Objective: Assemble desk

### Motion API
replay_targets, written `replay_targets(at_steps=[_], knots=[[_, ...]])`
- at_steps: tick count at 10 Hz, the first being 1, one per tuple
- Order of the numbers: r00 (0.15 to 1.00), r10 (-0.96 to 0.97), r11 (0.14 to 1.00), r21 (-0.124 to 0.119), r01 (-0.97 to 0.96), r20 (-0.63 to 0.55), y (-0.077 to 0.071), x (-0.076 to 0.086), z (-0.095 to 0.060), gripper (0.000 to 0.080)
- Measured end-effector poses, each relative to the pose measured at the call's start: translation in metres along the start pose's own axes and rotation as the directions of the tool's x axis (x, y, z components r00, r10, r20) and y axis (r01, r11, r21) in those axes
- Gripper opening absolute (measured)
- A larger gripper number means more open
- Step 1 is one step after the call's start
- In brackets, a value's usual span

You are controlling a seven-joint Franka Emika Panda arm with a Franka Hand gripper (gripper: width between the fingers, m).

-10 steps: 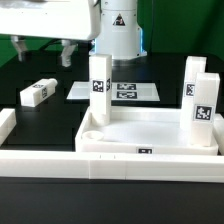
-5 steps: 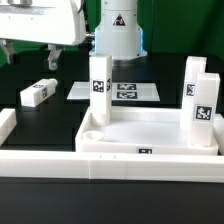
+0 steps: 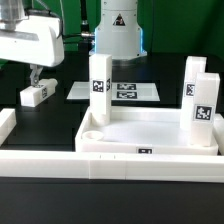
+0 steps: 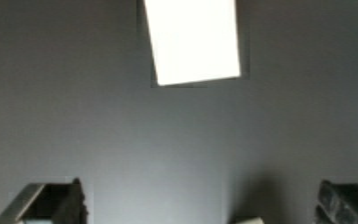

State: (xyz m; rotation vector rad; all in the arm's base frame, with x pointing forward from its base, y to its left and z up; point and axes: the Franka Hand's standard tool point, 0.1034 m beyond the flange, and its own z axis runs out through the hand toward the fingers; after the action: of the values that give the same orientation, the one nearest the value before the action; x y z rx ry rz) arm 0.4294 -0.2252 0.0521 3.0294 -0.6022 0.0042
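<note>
A black desk surface carries the parts: the white plastic rectangular tray-like top [image 3: 150, 135] stands against the long low white border rail [image 3: 110, 162], three short square tagged legs [image 3: 99, 85] already upright in its sockets, likely braced for insertion. The boxy white gripper [image 3: 38, 76], jaws wide and empty, has travelled toward the exterior view's left and now hovers just above the last loose leg [image 3: 37, 94].

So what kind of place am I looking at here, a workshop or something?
Probably a robotics lab test bench: a black table with a robot arm's gripper hanging over it, loose white desk parts wearing printed tags, and a flat marker board.
</note>
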Motion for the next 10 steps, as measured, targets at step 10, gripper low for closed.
replay_targets(at_steps=[10], knots=[[0.873, -0.167, 0.981, 0.161, 0.103, 0.457, -0.009, -0.016, 0.002, 0.0649]])
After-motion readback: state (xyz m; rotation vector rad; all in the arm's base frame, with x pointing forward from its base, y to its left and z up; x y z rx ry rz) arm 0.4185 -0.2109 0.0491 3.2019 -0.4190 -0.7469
